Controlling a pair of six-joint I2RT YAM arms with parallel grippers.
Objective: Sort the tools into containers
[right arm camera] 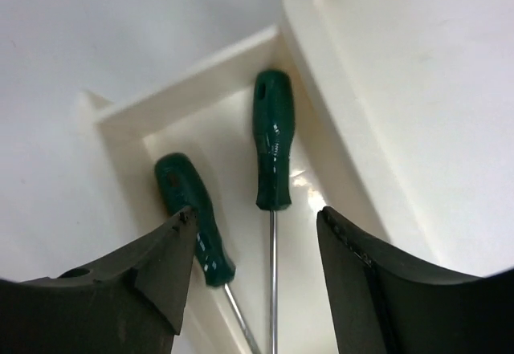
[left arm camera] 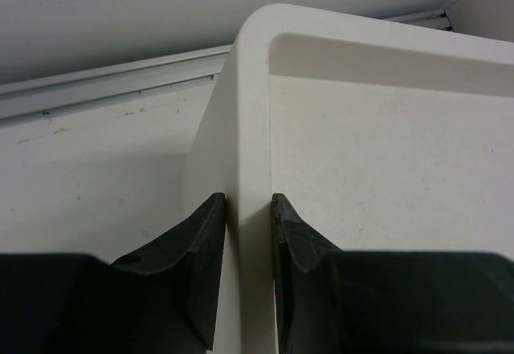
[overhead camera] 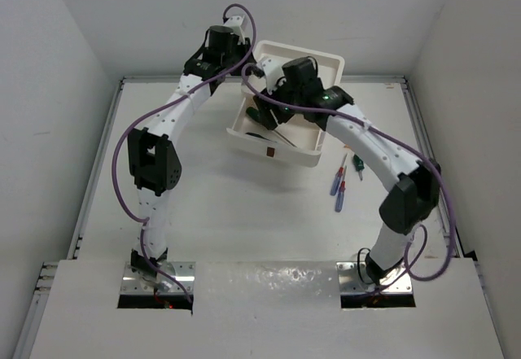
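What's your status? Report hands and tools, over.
Left hand clamped on unit rim. Right hand open over drawer, two green screwdrivers inside. Blue-handled screwdrivers on table, unsorted. No obstruction seen.

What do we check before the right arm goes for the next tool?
1. Left gripper bracing the unit rim: ok, one finger on each side.
2. Drawer open: ok.
3. Right gripper open and empty: ok.
4. Green screwdrivers lying in the drawer: ok, two.
5. Blue-handled screwdrivers sorted: not ok, on the table.
6. Which stacked drawer is open: cannot tell.
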